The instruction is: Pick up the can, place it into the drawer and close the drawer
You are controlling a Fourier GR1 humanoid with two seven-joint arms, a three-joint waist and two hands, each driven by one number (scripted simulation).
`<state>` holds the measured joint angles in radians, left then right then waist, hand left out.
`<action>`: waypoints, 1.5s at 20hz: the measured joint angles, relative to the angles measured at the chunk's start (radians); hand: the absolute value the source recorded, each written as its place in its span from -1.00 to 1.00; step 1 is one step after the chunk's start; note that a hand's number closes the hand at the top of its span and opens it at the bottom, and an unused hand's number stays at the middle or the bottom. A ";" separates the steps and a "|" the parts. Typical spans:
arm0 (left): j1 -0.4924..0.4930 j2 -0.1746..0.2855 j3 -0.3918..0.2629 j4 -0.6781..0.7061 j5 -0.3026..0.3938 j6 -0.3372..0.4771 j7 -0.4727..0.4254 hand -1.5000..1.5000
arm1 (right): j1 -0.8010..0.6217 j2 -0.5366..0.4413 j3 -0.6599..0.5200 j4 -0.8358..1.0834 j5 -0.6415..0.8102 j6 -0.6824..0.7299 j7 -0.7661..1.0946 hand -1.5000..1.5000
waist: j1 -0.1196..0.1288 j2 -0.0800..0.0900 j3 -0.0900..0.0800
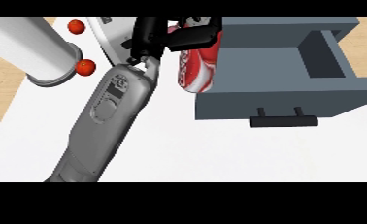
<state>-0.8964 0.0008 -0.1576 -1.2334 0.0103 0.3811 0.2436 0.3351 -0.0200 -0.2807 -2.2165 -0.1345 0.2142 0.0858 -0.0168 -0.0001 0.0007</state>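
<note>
A red can (195, 70) with white lettering hangs at the left wall of the open grey drawer (272, 99). It is tilted, with its top hidden under my left hand (188, 35), which is shut on it with fingers curled over its upper end. My grey forearm (108, 116) runs in from the lower left. The can's lower end overlaps the drawer's left rim; I cannot tell whether it touches. The drawer is pulled out from its grey cabinet (337, 29), and its black handle (282, 120) faces me. My right hand does not show.
A thick white cylinder (36, 48) stands at the far left. Two small red round fruits (76, 25) (86, 66) lie beside it. A white and grey object (109, 36) lies behind my wrist. White counter (215, 155) spreads in front of the drawer.
</note>
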 measured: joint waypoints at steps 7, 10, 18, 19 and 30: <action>-0.204 -0.001 -0.041 0.167 0.062 0.093 0.022 1.00 | -0.060 -0.017 -0.010 0.024 0.000 -0.007 0.029 -1.00 | -0.007 0.003 0.000; -0.281 -0.001 -0.060 0.251 0.095 0.125 0.014 1.00 | -0.072 -0.012 -0.004 0.052 0.016 -0.006 0.010 -1.00 | -0.011 0.004 0.000; -0.464 -0.001 -0.083 0.454 0.184 0.155 -0.005 1.00 | -0.071 -0.016 -0.005 0.028 0.006 0.005 0.030 -1.00 | -0.021 0.006 0.001; -0.474 -0.001 -0.091 0.477 0.197 0.153 -0.018 1.00 | -0.088 -0.020 -0.009 0.047 0.010 0.002 0.027 -1.00 | -0.022 0.007 0.000; -0.582 -0.001 -0.195 0.687 0.338 0.190 -0.098 1.00 | -0.116 -0.003 0.023 0.067 0.049 -0.005 0.015 -1.00 | -0.052 0.015 0.002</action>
<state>-1.4784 0.0001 -0.3522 -0.5466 0.3482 0.5712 0.1453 0.2194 -0.0230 -0.2577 -2.1499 -0.0859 0.2095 0.1013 -0.0685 0.0151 0.0023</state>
